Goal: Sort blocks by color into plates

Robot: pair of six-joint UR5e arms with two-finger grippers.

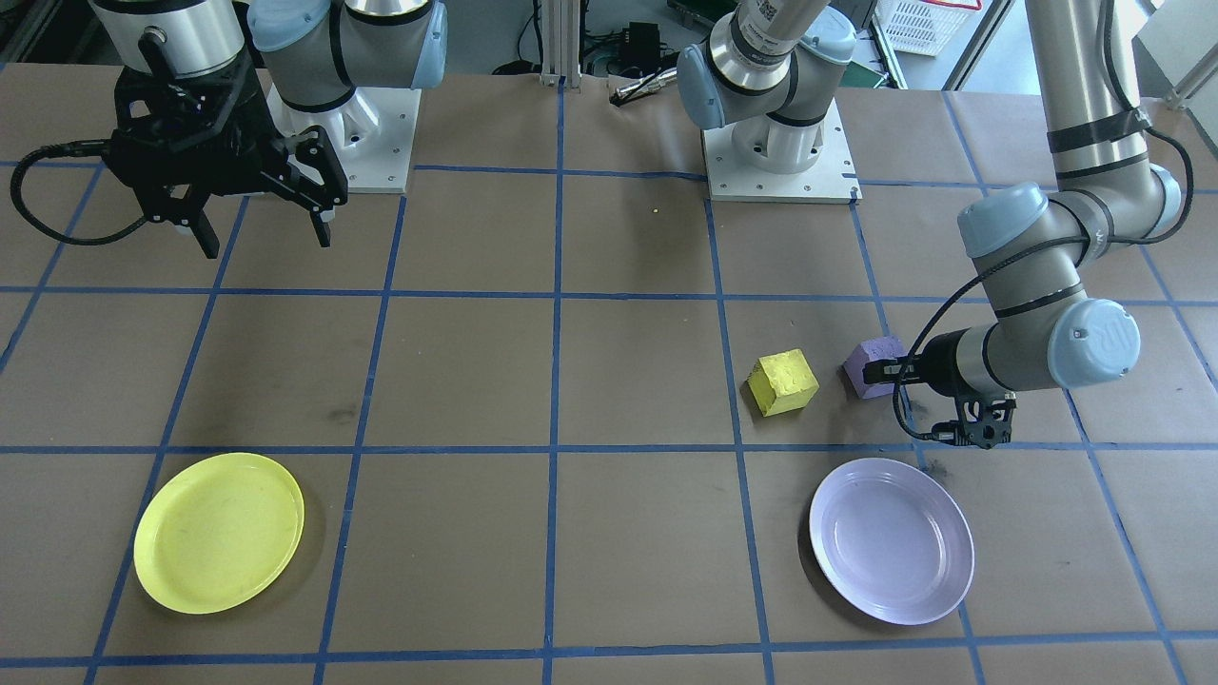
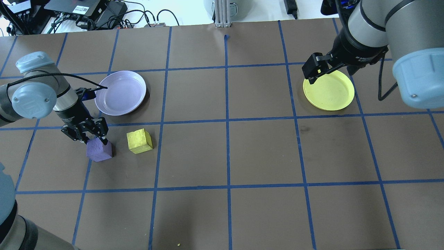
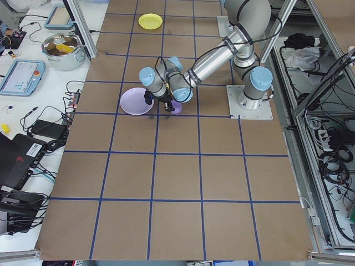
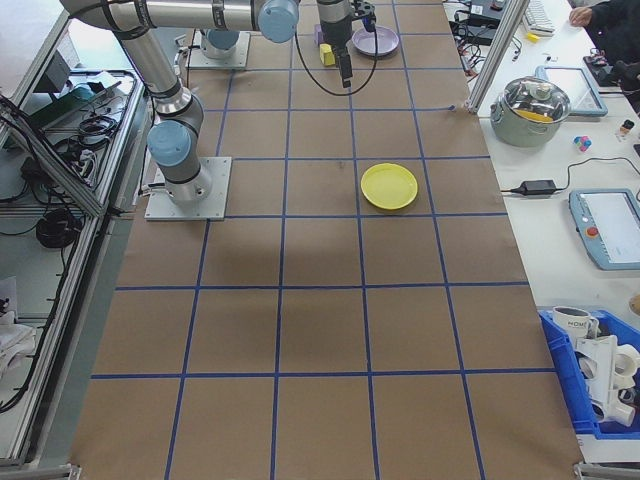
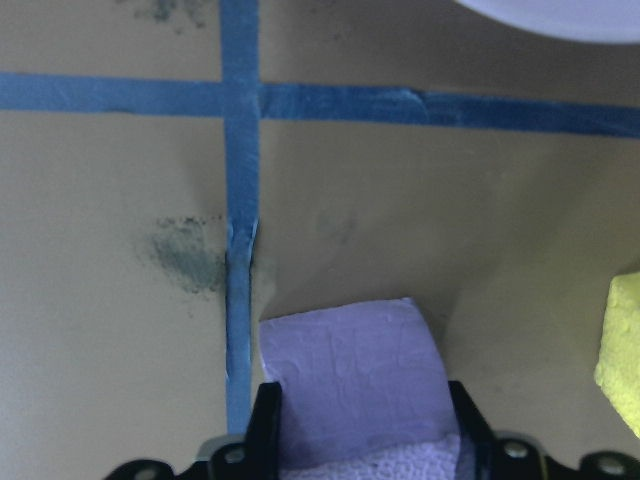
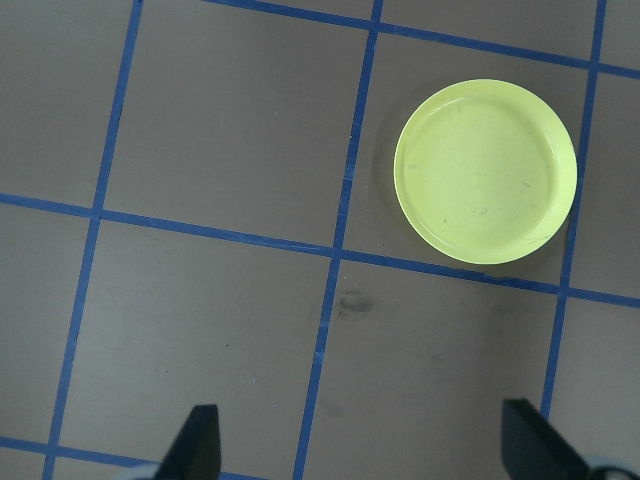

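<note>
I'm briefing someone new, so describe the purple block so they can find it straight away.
Find the lavender plate on the robot's left side of the table. Just nearer the robot sit two foam cubes; the purple block is between the left gripper fingers, while the yellow block beside it stands free.

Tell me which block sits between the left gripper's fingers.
The purple block. The left gripper has a finger on each side of it, while the yellow block sits free on the table beside it, nearer the centre.
</note>
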